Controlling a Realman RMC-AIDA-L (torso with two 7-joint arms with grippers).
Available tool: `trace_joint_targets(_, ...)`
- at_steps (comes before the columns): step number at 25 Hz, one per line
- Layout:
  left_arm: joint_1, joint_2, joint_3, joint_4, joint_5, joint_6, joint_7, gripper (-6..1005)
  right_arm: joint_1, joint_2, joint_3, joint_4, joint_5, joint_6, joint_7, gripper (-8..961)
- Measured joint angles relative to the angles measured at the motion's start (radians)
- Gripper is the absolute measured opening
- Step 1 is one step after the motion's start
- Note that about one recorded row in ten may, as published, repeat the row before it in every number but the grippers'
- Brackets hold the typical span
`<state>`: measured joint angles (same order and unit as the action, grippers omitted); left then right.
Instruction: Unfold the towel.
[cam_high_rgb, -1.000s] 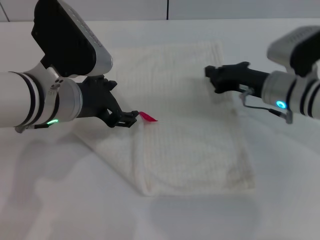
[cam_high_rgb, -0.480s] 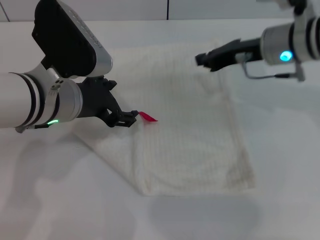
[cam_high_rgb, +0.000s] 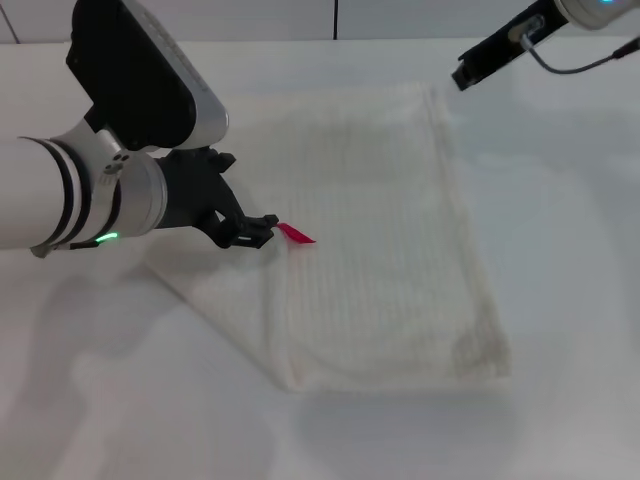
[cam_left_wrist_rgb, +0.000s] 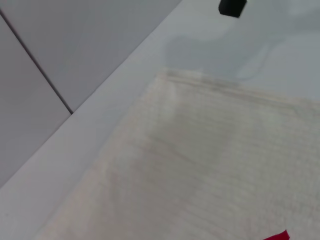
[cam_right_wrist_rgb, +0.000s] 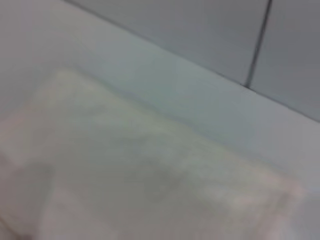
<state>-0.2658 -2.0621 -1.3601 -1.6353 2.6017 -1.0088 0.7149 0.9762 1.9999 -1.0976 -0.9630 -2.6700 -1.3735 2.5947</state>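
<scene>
Left gripper (cam_high_rgb: 262, 229): black fingers low over the towel's left portion, tips drawn together and closed on the upper-layer corner that carries the red tag (cam_high_rgb: 295, 234). The tag is a small, flat, pointed sliver of red, jutting from the fingertips toward the towel's middle. Behind the fingers sits a black bracket, then a glossy white cylindrical wrist with black bands and a green light.

Towel (cam_high_rgb: 380, 240): cream-white, soft, matte, with faint ribbed lines running across it. It lies flat on the white table (cam_high_rgb: 560, 300) at the centre of the head view, roughly rectangular and doubled over — a rounded fold edge runs along the near side, and a lower layer juts out as a slanting flap to the left under the left gripper. The far edge is straight; the near right corner is slightly mottled.

Left wrist view: the ribbed weave of the towel (cam_left_wrist_rgb: 210, 165) fills the frame, with the tag (cam_left_wrist_rgb: 280, 236) at the border and a grey panelled wall (cam_left_wrist_rgb: 60, 50) beyond the table edge.

Right gripper (cam_high_rgb: 478, 66): raised at the far right, above and beyond the towel's far right corner, clear of the cloth. Dark, slender fingers — whether they are parted or closed cannot be told. The right wrist view shows the pale towel (cam_right_wrist_rgb: 140, 175), the white table and the grey panelled wall beyond.
</scene>
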Motion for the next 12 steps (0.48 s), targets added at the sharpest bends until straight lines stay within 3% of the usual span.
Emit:
trace_joint_targets(4,-0.019,-0.002,0.008,0.02,-0.003,-0.009,0.0,850,0.061,0.003,-0.007,0.052,-0.039,0.0,0.017,0)
trace_joint_targets(12,-0.081,-0.007,0.043,0.102,-0.012,-0.002,-0.008,850,0.077,0.044,-0.041,0.074,-0.062,0.058,0.033,-1)
